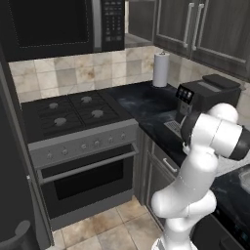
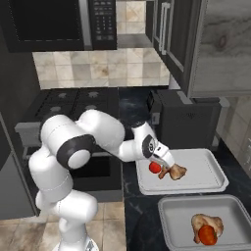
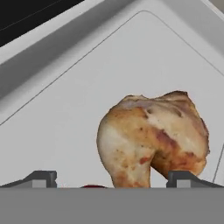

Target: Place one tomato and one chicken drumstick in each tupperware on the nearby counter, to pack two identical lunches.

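Note:
Two tupperware trays lie on the black counter [image 2: 139, 215]. The far tupperware [image 2: 206, 169] holds a red tomato [image 2: 154, 167] and a golden-brown chicken drumstick [image 2: 176, 171], side by side. My gripper [image 2: 165, 168] hangs low over them, open. In the hand view the gripper [image 3: 113, 180] has its fingertips [image 3: 41, 179] spread wide on either side of the chicken drumstick [image 3: 153, 135], which lies on the tray floor [image 3: 65, 109]. A sliver of tomato [image 3: 92, 186] shows at the bottom. The near tupperware [image 2: 171, 215] holds another chicken drumstick [image 2: 205, 221] with a tomato [image 2: 207, 236] against it.
A black coffee machine [image 2: 188, 120] stands right behind the far tray, under wall cabinets [image 2: 225, 44]. The stove [image 1: 68, 114] with its oven is to the left, a microwave [image 1: 53, 24] above it. A paper towel roll [image 1: 160, 69] stands at the counter's back.

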Controlling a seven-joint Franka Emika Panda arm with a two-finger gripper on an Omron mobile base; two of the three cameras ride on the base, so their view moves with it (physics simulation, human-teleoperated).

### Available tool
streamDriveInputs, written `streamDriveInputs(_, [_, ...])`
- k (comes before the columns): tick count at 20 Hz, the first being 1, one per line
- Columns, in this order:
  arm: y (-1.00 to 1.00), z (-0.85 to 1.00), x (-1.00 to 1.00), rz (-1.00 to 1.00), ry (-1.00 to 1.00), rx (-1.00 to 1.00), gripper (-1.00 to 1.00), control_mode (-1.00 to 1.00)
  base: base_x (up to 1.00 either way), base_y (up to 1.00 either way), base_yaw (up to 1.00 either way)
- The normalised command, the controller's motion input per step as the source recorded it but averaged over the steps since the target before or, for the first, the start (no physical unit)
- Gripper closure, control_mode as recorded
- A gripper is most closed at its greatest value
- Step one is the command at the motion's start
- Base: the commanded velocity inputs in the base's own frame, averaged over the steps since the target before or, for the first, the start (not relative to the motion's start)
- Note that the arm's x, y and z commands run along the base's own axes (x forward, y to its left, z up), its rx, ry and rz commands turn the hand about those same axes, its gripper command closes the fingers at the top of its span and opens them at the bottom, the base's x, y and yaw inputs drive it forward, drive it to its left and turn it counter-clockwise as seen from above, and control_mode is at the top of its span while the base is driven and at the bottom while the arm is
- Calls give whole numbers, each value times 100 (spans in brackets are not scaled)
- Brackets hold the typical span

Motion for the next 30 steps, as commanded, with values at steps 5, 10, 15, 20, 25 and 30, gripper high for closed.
streamDriveInputs(5, [0, 36, -3, -14, 0, 0, -100, -100, 0, 0, 0])
streamDriveInputs(10, [14, 99, -32, -16, -2, 0, -100, -100, 0, 0, 0])
streamDriveInputs(15, [84, 56, -89, -14, -24, -6, -100, -100, 0, 0, 0])
streamDriveInputs(20, [98, 78, -100, -12, -46, -4, -100, -100, 0, 0, 0])
streamDriveInputs(25, [66, 98, -93, -2, -41, 0, -100, -100, 0, 0, 0])
streamDriveInputs(30, [46, 100, -91, 0, -25, 0, -100, -100, 0, 0, 0])
